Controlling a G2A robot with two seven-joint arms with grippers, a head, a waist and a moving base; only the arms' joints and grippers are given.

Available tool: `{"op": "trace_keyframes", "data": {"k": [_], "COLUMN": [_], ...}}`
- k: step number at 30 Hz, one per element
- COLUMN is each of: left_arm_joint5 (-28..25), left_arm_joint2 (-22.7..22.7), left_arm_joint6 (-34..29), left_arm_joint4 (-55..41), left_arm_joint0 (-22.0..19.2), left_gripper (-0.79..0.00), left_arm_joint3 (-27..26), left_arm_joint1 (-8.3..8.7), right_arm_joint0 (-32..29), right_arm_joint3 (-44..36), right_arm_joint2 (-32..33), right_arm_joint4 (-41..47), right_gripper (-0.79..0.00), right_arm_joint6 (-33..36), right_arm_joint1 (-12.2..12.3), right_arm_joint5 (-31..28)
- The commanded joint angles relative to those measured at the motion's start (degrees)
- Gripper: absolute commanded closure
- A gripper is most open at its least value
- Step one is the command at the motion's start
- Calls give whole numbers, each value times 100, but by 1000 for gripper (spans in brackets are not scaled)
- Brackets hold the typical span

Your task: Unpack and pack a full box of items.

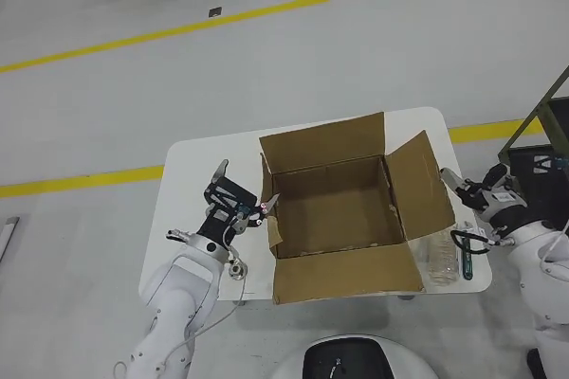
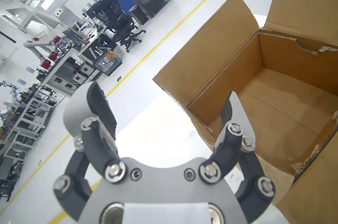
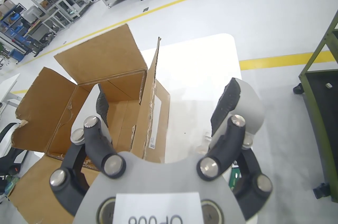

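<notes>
1. The box (image 1: 337, 204) sits in the middle of the bench (image 1: 199, 161) with its flaps thrown open. That leaves the mouth wide, so I can come in from either side. Its floor is bare cardboard and nothing lies inside.
2. My left tool (image 2: 165, 114) is released, with jaws spread wide and nothing held. It hangs just beside the box's left wall, facing the far side of the bench. I judge it sits there because that side gives it a short path over the rim.
3. My right tool (image 3: 166, 103) is likewise released and empty. It is by the right flap (image 1: 422, 189), and from my wrist the flap's torn edge lines up between the jaws. Whether a pad touches the card I cannot tell.
4. A clear bottle (image 1: 443, 254) lies on its side on the bench, just beside the box's right front corner. Next to it is a slim dark-and-green item (image 1: 468, 258), and I cannot make out what it is. Both are on my right arm's side, so I reckon they are that arm's to lift.
5. With the box bare and those things out on the bench, I take the unpacking as done and the packing as not yet begun.
6. The bottle is round and see-through, so it will likely roll if nudged. I would close across its body, not its ends.
</notes>
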Motion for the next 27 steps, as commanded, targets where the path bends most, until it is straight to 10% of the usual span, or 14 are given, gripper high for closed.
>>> {"op": "trace_keyframes", "data": {"k": [1,4,11,27], "left_arm_joint5": [274,413,1312,1065], "left_arm_joint2": [-35,-107,-460,-428], "left_arm_joint6": [49,52,-265,-156], "left_arm_joint4": [6,86,96,135], "left_arm_joint0": [76,129,247,289], "left_gripper": [-785,-785,-785,-785], "left_arm_joint3": [-46,-45,21,-52], "left_arm_joint1": [-11,-13,-50,-52], "right_arm_joint0": [-5,82,621,1230], "right_arm_joint3": [98,310,969,1742], "right_arm_joint2": [-34,-144,-533,-1211], "right_arm_joint4": [321,759,1191,1997], "right_gripper": [-785,-754,0,0], "right_arm_joint6": [50,329,901,639], "right_arm_joint1": [-9,-17,-17,-85], "right_arm_joint5": [74,206,520,832]}}
